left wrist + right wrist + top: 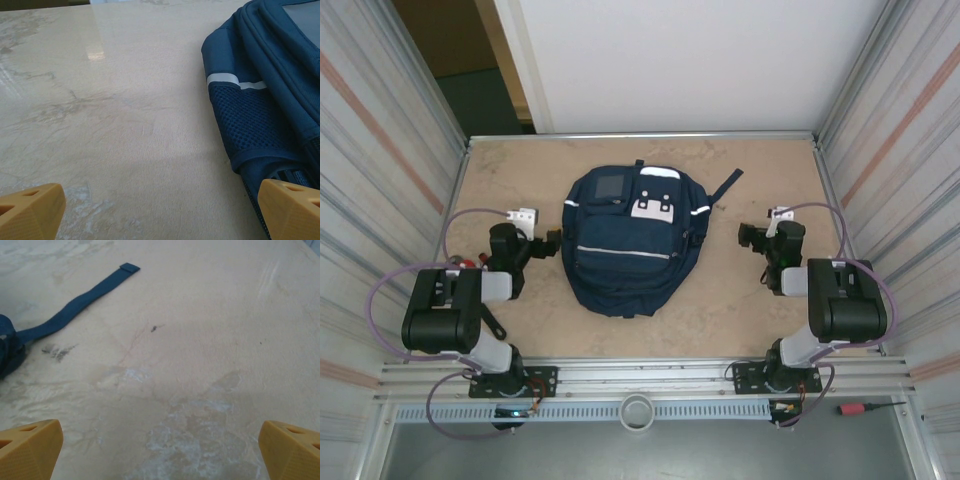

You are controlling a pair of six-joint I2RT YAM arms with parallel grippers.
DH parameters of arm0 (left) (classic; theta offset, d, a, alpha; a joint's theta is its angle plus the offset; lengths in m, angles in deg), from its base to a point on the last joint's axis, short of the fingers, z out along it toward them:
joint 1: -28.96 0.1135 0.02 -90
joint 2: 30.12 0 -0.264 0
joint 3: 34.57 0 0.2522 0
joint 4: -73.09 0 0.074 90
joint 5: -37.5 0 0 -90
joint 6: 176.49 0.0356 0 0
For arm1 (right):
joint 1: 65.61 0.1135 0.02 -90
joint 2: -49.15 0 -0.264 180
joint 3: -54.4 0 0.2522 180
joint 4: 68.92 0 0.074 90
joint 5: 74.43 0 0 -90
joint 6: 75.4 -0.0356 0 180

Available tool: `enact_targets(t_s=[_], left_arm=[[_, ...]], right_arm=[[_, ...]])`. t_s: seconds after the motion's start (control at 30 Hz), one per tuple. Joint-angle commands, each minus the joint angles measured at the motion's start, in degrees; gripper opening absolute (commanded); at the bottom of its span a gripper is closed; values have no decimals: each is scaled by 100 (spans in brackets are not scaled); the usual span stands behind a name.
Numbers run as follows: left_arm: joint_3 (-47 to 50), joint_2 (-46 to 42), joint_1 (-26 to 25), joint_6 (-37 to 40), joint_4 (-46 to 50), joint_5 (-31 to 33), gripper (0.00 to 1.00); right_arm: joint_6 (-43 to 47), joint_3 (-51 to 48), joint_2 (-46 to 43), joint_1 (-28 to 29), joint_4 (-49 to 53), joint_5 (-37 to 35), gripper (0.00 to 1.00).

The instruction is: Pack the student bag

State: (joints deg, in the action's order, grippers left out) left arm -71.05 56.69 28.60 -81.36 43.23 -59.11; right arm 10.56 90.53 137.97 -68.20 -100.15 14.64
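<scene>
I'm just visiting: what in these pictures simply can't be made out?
What is inside the student bag: top view, its own fabric covers it.
Where the strap joins the bag: right wrist view, cut off by the left edge.
The red-handled tool: top view, too small to identify.

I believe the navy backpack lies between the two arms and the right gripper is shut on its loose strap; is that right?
Not quite: the backpack does lie there, but the right gripper is open and empty; the right wrist view shows the strap lying on the table, apart from it.
</scene>
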Motion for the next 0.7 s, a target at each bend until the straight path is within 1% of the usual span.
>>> enact_targets(t_s=[0.0, 0.67], left_arm=[[-94, -32, 37, -47, -132, -45, 99], [-105, -23, 38, -55, -130, -50, 99]], right_arm=[[-93, 127, -69, 13, -29, 111, 99], [-63, 123, -65, 49, -50, 67, 99]])
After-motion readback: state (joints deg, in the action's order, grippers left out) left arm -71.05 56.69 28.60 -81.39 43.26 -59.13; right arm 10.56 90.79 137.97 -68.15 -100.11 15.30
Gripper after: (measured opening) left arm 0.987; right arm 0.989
